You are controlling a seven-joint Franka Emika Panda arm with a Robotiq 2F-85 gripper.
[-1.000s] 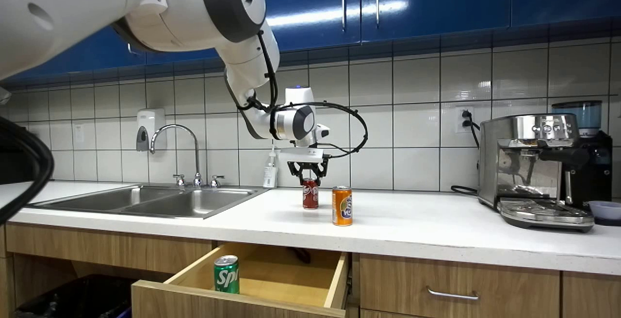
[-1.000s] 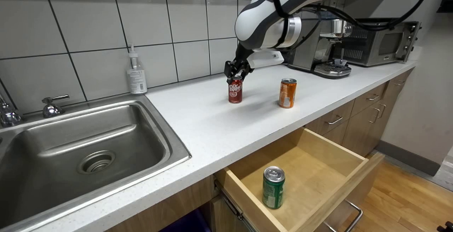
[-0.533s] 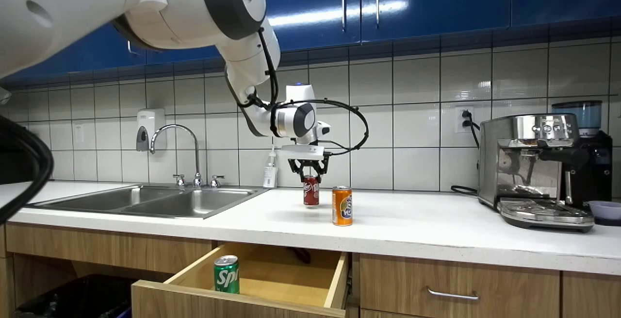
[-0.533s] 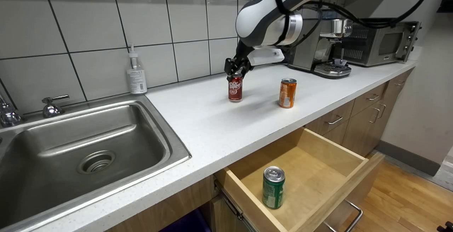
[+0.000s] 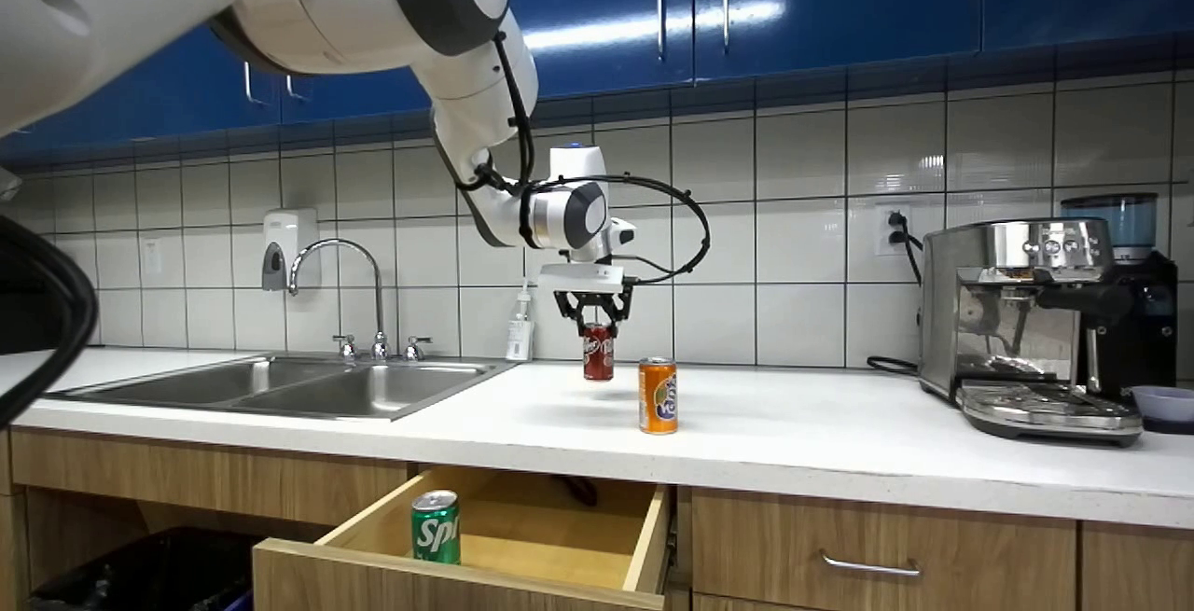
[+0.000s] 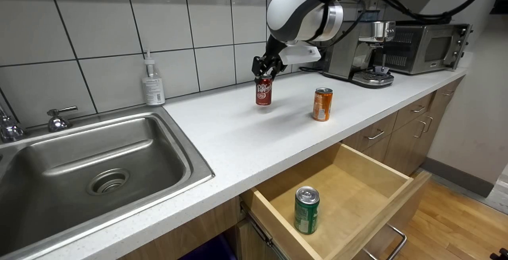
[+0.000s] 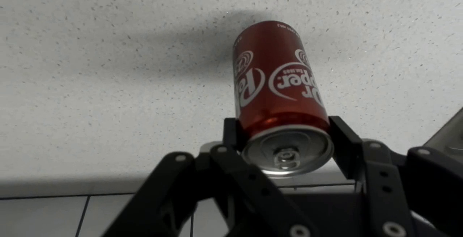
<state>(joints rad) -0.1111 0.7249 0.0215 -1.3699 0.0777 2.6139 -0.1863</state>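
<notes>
Gripper (image 7: 284, 135) is clenching the red can (image 7: 278, 79) near its top, squeezing from both sides. It's hanging just above the counter (image 5: 793, 406), long axis running near vertical, top pointing upward toward the gripper, base facing down. Orange can (image 6: 322, 104) is standing upright nearby.

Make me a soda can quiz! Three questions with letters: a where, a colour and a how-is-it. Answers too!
1. Where is the green can?
A) in the sink
B) in the drawer
C) on the microwave

2. What colour is the held can?
A) orange
B) green
C) red

3. How is that can?
A) held above the counter
B) lying on its side
C) crushed

1: B, it stands inside the open drawer.
2: C, the can gripped by the hand is red.
3: A, a gap shows beneath it in both exterior views.
</notes>
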